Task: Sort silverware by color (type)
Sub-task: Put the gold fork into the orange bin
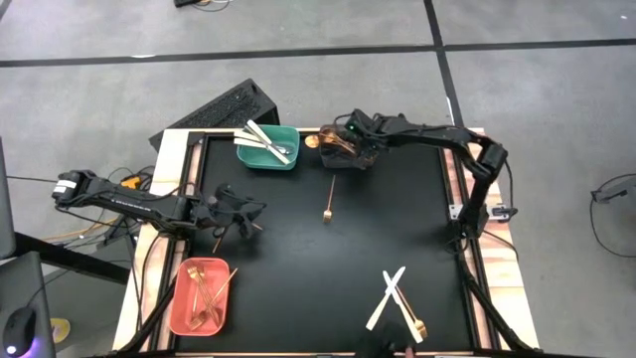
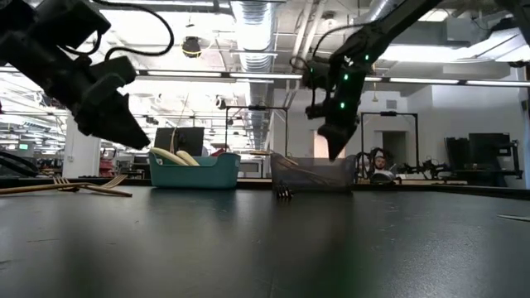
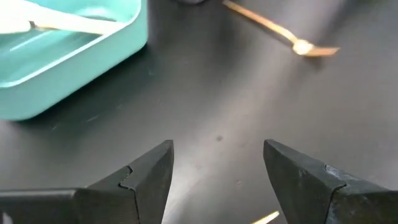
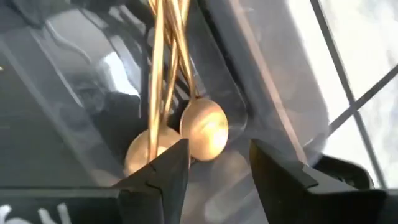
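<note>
My right gripper point(image 4: 217, 168) stands open over the dark grey bin point(image 1: 343, 151) at the table's far edge, pointing steeply down. Gold spoons point(image 4: 202, 127) lie in that bin, their round bowls just past my fingertips; I cannot tell whether a finger touches one. My left gripper point(image 3: 217, 168) is open above the black table point(image 3: 249, 106) at the left. One gold utensil point(image 1: 328, 202) lies flat mid-table. Two crossed white knives point(image 1: 388, 295) and a gold piece point(image 1: 417, 325) lie near the front edge.
A teal bin point(image 1: 266, 146) with white knives stands beside the dark bin at the far edge. A salmon bin point(image 1: 199, 295) with gold forks sits at the front left. Wooden rails frame the black table; the middle of it is mostly bare.
</note>
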Action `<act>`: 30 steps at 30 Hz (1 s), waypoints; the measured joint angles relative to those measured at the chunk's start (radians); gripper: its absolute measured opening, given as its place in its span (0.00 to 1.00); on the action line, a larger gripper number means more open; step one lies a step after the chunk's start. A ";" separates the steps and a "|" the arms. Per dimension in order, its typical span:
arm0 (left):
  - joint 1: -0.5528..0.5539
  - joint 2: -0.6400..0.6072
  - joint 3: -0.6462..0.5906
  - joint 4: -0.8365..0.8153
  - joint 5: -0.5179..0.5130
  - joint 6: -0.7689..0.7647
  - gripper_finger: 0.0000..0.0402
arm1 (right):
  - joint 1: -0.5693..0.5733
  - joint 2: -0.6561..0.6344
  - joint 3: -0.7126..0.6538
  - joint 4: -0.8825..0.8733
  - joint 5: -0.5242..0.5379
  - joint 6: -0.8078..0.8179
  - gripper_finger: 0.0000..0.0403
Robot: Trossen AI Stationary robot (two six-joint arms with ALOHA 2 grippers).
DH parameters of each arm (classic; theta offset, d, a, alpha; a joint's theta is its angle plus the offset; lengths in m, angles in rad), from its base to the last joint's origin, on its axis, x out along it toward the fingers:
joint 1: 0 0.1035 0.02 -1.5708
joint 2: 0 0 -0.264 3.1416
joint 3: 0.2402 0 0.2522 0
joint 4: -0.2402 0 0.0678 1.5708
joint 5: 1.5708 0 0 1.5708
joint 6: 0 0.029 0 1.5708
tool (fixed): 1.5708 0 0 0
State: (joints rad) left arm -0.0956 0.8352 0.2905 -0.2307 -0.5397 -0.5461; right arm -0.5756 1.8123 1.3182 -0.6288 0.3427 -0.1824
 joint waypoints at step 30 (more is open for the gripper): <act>0.050 0.125 0.081 -0.611 0.170 -0.481 0.27 | 0.236 -0.219 -0.105 0.042 -0.001 0.155 0.43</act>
State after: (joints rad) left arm -0.0460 0.9600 0.3714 -0.8420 -0.3693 -1.0269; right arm -0.3401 1.5936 1.2127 -0.5864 0.3415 -0.0277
